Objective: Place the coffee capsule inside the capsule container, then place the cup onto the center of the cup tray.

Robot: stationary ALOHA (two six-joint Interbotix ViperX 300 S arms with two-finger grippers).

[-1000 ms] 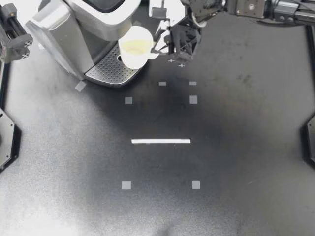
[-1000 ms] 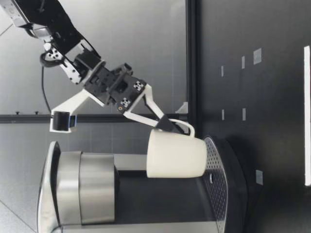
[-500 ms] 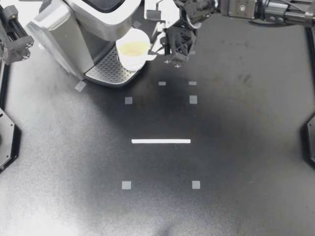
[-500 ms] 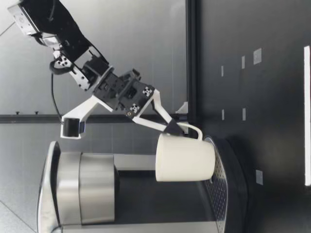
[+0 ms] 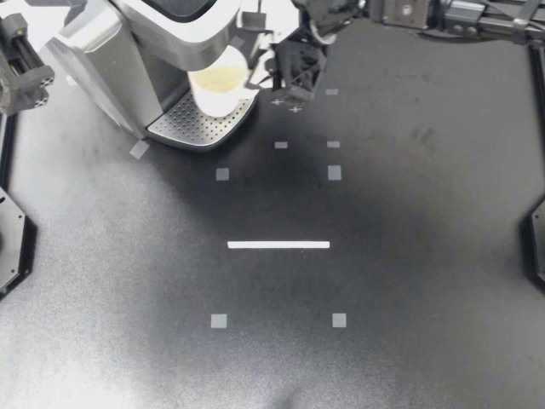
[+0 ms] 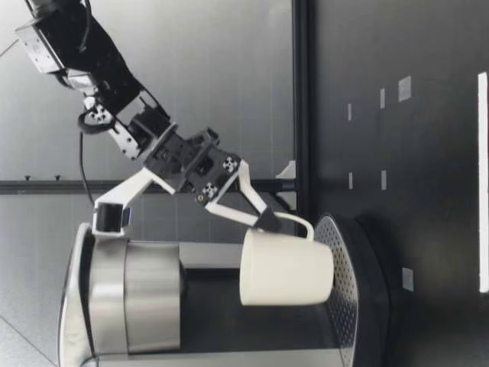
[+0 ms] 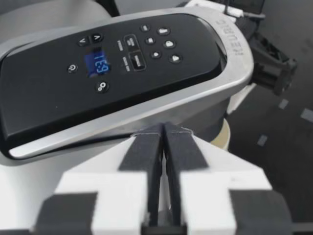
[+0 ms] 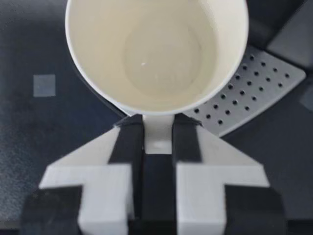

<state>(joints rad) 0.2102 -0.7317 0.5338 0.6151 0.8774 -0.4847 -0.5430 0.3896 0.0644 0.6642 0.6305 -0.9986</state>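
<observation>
Clamping the cup's (image 5: 218, 85) handle, right jaws; left jaws pressed fully together.

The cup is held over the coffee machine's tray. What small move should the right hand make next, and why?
Probably a short, straight lowering. My right hand is shut on the cup by its handle, and the cup hangs over the cup tray. In the low view it looks slightly tilted and seemingly just clear of the tray. I would release only once it sits flat.
</observation>
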